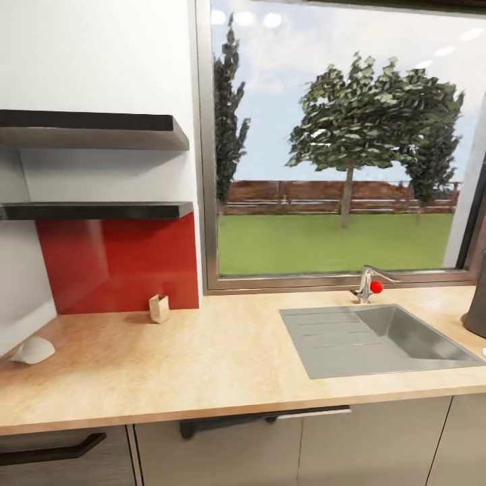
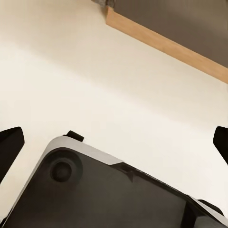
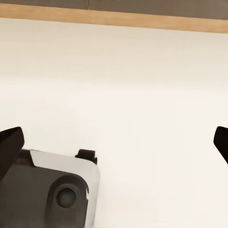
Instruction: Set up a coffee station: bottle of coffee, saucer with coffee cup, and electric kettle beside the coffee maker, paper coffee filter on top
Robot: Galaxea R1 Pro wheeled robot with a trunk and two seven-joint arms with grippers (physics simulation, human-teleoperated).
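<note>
The kitchen countertop (image 1: pixel 202 364) runs across the head view with an inset steel sink (image 1: pixel 371 337). At its right edge stands the dark grey coffee maker (image 1: pixel 476 307), cut off by the frame. A pale grey-white cone that looks like the paper coffee filter (image 1: pixel 32 350) lies on its side at the far left. The kitchen shelf (image 1: pixel 94 210) is bare where it shows. The bottle of coffee, saucer, coffee cup and electric kettle are out of view. My left gripper (image 2: pixel 114 142) and right gripper (image 3: pixel 114 142) hang open over a pale floor, nothing between the fingers.
A small tan paper-like object (image 1: pixel 159 308) stands by the red backsplash (image 1: pixel 121 263). A faucet with a red knob (image 1: pixel 370 285) sits behind the sink, under a large window. A second dark shelf (image 1: pixel 94 129) hangs higher. My robot base (image 2: pixel 104 190) lies under both wrists.
</note>
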